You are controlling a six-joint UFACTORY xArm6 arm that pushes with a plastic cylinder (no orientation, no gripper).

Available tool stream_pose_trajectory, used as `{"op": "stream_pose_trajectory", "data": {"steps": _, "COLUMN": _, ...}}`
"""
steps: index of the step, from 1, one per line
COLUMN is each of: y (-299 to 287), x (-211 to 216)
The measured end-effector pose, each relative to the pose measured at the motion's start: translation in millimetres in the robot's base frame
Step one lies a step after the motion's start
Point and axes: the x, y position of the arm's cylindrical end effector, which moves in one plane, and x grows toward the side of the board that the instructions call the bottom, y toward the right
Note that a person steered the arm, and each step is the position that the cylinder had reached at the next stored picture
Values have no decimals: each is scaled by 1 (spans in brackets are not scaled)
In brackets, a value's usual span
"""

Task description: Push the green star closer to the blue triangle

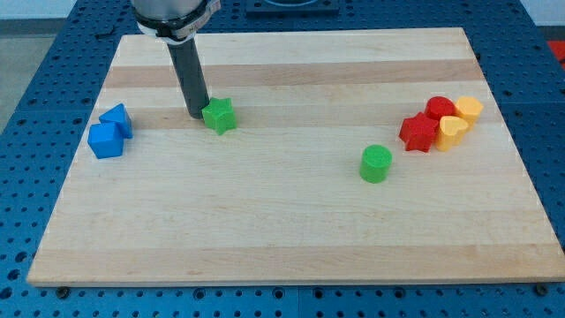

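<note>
The green star (220,116) lies on the wooden board at the upper left of the middle. The blue triangle (116,119) lies near the board's left edge, touching a blue cube (105,140) just below it. My tip (195,116) is at the star's left side, touching or almost touching it, between the star and the blue triangle. The rod rises from there to the view's top.
A green cylinder (375,164) stands right of the middle. At the right, a red star (418,132), a red cylinder (439,109), a yellow heart (452,132) and a yellow hexagon-like block (468,109) form a cluster. The board (282,230) ends on a blue perforated table.
</note>
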Motion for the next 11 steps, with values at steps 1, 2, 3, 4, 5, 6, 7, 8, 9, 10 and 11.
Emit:
{"op": "stream_pose_trajectory", "data": {"steps": 1, "y": 27, "x": -25}}
{"op": "stream_pose_trajectory", "data": {"steps": 2, "y": 80, "x": -30}}
{"op": "stream_pose_trajectory", "data": {"steps": 3, "y": 105, "x": -18}}
{"op": "stream_pose_trajectory", "data": {"steps": 4, "y": 93, "x": -10}}
{"op": "stream_pose_trajectory", "data": {"steps": 5, "y": 54, "x": -10}}
{"op": "stream_pose_trajectory", "data": {"steps": 6, "y": 23, "x": -7}}
{"op": "stream_pose_trajectory", "data": {"steps": 7, "y": 13, "x": -5}}
{"op": "stream_pose_trajectory", "data": {"steps": 8, "y": 56, "x": -5}}
{"op": "stream_pose_trajectory", "data": {"steps": 9, "y": 80, "x": -1}}
{"op": "stream_pose_trajectory", "data": {"steps": 10, "y": 71, "x": 6}}
{"op": "stream_pose_trajectory", "data": {"steps": 11, "y": 42, "x": 8}}
